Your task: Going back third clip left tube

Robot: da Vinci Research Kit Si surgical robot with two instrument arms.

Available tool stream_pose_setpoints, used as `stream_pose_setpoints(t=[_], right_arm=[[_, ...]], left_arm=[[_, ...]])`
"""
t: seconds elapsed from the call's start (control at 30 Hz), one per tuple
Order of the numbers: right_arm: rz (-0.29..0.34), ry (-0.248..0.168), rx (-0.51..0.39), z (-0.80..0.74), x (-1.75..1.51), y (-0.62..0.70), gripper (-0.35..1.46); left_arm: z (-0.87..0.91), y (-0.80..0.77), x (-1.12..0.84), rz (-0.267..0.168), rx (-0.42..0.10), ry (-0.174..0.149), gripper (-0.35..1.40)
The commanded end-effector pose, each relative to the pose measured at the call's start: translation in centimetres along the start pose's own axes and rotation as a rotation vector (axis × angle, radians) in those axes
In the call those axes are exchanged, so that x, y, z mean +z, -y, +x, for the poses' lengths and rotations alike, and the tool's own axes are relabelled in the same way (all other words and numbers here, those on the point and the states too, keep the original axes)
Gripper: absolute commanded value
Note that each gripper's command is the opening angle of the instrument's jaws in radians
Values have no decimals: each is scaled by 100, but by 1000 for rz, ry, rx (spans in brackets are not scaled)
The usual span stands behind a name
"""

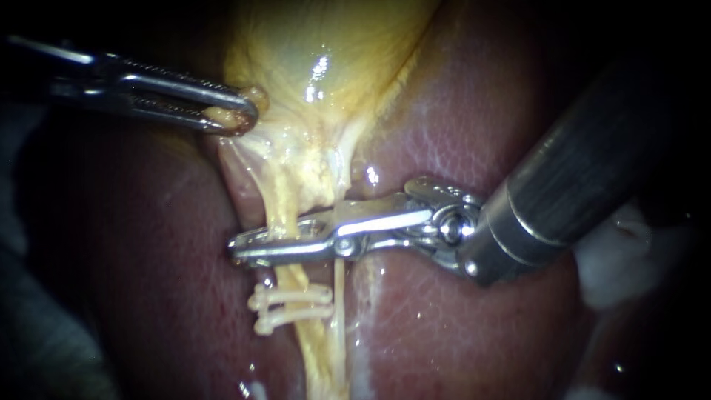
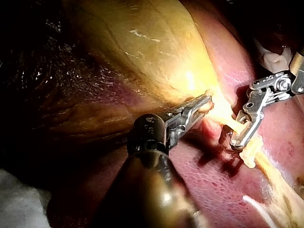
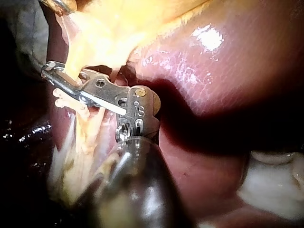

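Jaws, left instrument (image 1: 241,116): clenched on gallbladder (image 1: 318,52) neck, far left. Left tube (image 1: 281,204): centre; judged soft, slick, easily torn. Two clips (image 1: 292,298) sat on its near stretch. Jaws, right instrument (image 1: 274,238): closed across tube just beyond clips; best held there, gently.

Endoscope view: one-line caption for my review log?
Left instrument grips the gallbladder at its lower edge; right instrument lies across the left tube just above two white clips, liver behind.
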Motion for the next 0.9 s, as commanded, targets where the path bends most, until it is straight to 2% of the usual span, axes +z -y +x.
stream_pose_setpoints(t=[0.03,0.07,0.1,0.17,0.27,0.4,0.5,0.63,0.73,0.9], right_arm=[[0,0,5,0,0,-1,-35],[-3,-1,-13,-1,0,-1,-26],[-4,1,-61,-2,2,-4,-6],[-11,-2,-87,-4,5,-8,19],[-29,-11,-92,-7,10,-18,40],[-46,-20,-99,-14,13,-32,45],[-82,-20,-104,-18,10,-41,47],[-119,23,-110,-20,3,-48,47],[-139,37,-140,-22,-4,-47,47],[-199,97,-255,-26,-18,-28,49]], left_arm=[[0,0,0,0,0,0,-35],[0,0,0,0,0,0,-35],[0,0,0,0,0,0,-35],[0,0,0,0,0,0,-35],[0,0,0,0,0,0,-35],[0,1,0,0,0,0,-35],[0,1,0,0,0,0,-35],[0,1,0,0,0,0,-35],[0,1,0,-1,0,0,-35],[-1,2,-1,-1,1,0,-35]])
